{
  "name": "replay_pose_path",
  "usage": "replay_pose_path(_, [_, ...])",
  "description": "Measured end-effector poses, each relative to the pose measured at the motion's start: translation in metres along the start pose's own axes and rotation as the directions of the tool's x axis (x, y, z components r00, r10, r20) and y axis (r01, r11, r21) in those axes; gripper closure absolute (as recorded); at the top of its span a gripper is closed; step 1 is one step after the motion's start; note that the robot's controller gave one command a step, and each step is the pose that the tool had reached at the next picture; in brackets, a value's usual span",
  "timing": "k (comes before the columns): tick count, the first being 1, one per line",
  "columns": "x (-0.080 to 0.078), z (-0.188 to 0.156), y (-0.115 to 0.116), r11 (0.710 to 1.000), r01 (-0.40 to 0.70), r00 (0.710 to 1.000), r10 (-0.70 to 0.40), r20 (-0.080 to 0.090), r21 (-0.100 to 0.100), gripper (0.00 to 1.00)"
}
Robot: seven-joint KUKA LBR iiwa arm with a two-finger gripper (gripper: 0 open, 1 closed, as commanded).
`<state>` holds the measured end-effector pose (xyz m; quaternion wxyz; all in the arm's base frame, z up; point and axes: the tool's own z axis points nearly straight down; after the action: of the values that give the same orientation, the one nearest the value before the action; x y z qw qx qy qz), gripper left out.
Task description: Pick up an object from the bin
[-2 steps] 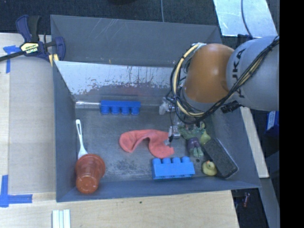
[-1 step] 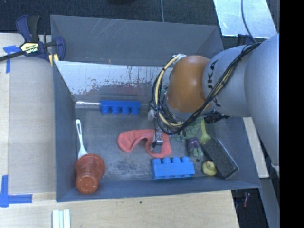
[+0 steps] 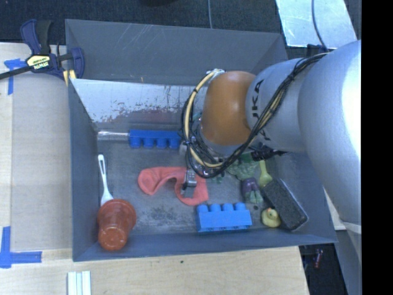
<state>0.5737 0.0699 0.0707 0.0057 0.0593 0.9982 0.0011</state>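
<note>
The claw (image 3: 190, 180) sits low at the pink floppy rubber piece (image 3: 156, 180), mid-bin.
I cannot tell its opening or any hold; the piece lies on the grey metal bin (image 3: 83, 165) floor, so lifting remains.

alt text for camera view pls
Robot arm reaches into a grey bin from the right, its claw low over a floppy pink thing. A rear blue block, a front blue block and an orange cup lie nearby.

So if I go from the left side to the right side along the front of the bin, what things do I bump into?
Orange cup lying on its side → floppy pink rubbery piece → blue bumpy block → black bar.
</note>
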Motion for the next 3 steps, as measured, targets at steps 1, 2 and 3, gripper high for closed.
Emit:
replay_pose_path(1, [-0.005,0.000,-0.029,1.000,0.022,1.000,-0.022,0.002,0.004,0.00])
replay_pose_path(2, [-0.003,-0.001,-0.006,1.000,0.012,1.000,-0.012,0.006,-0.002,1.00])
replay_pose_path(3, [-0.003,-0.001,-0.006,1.000,0.012,1.000,-0.012,0.006,-0.002,1.00])
